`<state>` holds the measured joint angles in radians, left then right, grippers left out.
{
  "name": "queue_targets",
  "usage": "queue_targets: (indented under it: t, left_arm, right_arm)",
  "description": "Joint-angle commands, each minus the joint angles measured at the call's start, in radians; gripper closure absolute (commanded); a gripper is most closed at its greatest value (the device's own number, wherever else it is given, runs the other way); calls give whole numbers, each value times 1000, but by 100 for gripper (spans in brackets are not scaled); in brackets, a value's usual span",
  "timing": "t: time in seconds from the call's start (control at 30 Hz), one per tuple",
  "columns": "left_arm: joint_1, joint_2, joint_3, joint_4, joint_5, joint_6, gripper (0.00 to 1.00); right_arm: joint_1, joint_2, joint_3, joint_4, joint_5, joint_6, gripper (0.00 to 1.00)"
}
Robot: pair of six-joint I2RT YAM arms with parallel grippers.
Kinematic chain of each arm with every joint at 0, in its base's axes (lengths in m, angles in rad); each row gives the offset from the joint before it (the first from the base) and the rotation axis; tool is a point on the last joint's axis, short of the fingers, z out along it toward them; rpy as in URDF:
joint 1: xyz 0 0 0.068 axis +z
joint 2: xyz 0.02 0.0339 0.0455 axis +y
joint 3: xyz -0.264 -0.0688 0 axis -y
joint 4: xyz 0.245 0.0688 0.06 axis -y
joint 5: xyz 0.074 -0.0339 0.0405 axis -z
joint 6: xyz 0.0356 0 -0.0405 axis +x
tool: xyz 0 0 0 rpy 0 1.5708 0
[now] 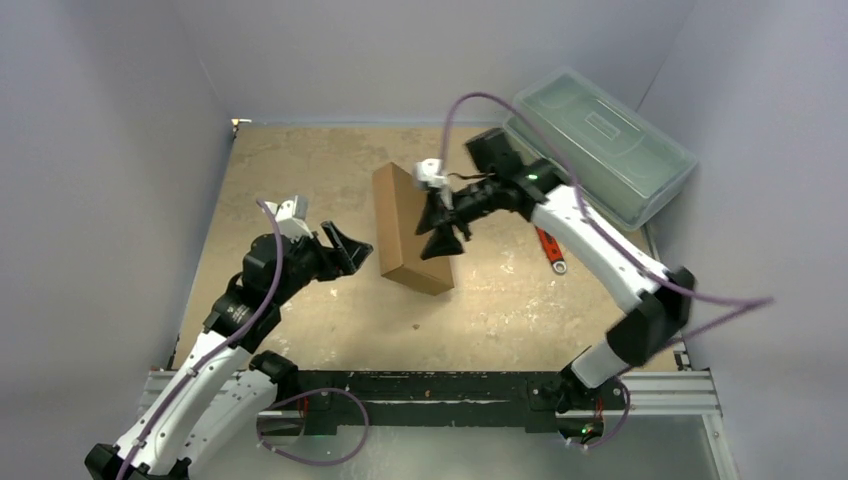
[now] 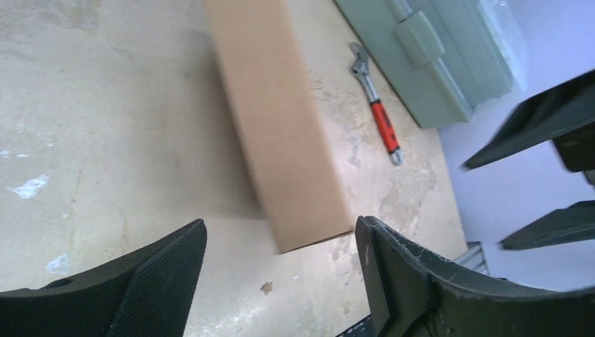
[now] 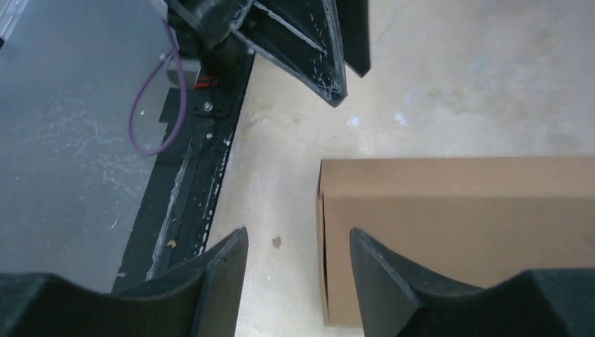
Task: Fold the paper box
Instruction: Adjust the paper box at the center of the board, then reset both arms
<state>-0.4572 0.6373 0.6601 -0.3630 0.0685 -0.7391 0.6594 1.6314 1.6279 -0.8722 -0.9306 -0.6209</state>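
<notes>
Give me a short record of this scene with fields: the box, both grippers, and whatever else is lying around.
paper box: brown cardboard, folded shut into a rectangular block, resting on the table between the two arms
left gripper: open, empty, left of the box and apart from it
right gripper: open, holding nothing, close over the box's right side; contact cannot be told
wrench: red handle, lying flat, right of the box
toolbox: translucent plastic, lid shut, far right corner

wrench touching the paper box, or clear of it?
Apart. The left wrist view shows a strip of bare table between the wrench and the paper box.
</notes>
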Motion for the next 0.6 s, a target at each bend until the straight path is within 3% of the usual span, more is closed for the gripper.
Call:
queue_targets:
  t: [0.0,0.1,0.2,0.23,0.37,0.57]
  left_arm:
    - [5,-16,8,127,80,-48,19]
    - [5,1,-19,188,129,-79,19]
    - [6,20,-6,215,156,-86,16]
    - [5,24,2,232,162,-96,4]
    - [6,49,46,288,171,-84,1]
    - [6,107,210,68,145,11,1]
  right_arm:
    - [-232,-297,-182,16,-140,-97,33]
    - [-458,-556,-505,392,-76,160,3]
    - [-563,-836,-861,780,131,459,1]
    - [-583,-905,-923,832,181,499,1]
    - [-637,-969,-929,775,264,550,1]
    - [-695,-1013,-866,658,350,584,1]
